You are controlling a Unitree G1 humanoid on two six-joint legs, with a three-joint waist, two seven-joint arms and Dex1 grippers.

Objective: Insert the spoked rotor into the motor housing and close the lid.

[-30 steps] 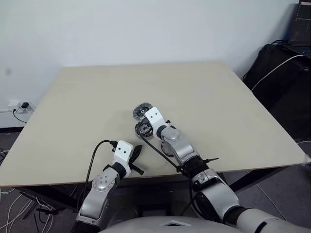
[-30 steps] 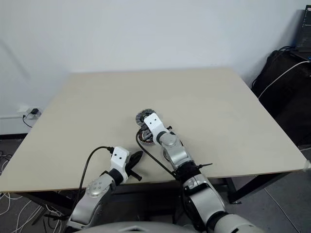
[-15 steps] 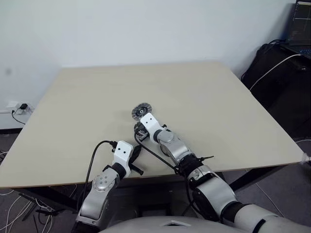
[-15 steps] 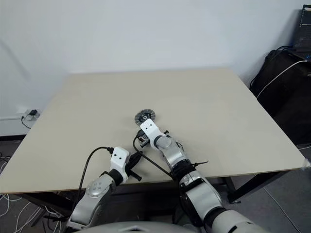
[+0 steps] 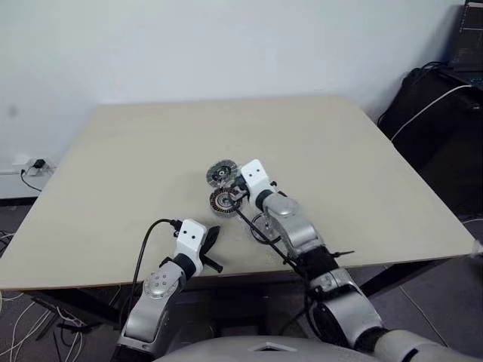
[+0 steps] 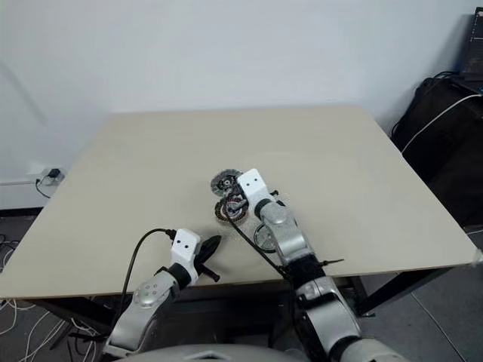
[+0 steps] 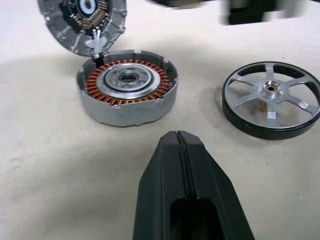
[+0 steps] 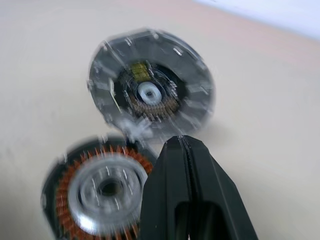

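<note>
Lying flat across the whole scene, the beige table point(image 5: 339, 151) is matte and bare apart from three small round parts near its front middle. The right gripper point(image 5: 240, 193) hangs just over them, jaws pressed shut on nothing; the left gripper point(image 5: 213, 235) sits low near the table's front edge, jaws also closed and empty, pointing at the parts. The motor housing point(image 7: 127, 86) lies straight ahead of the left jaws, open face up: a grey metal cup with a ring of copper-orange windings round a silver hub, so it looks ready to take the rotor. The lid point(image 7: 82, 22) lies beyond it, touching its far rim, ribbed inner face up with a dark centre and notched grey edge; it seems joined there by a thin tab, though that is hard to tell. The spoked rotor point(image 7: 270, 97) rests flat beside the housing, near but apart, off to one side of the left jaws: dark rim, silver spokes, small hub. Rotor not yet inserted, lid still off.
</note>
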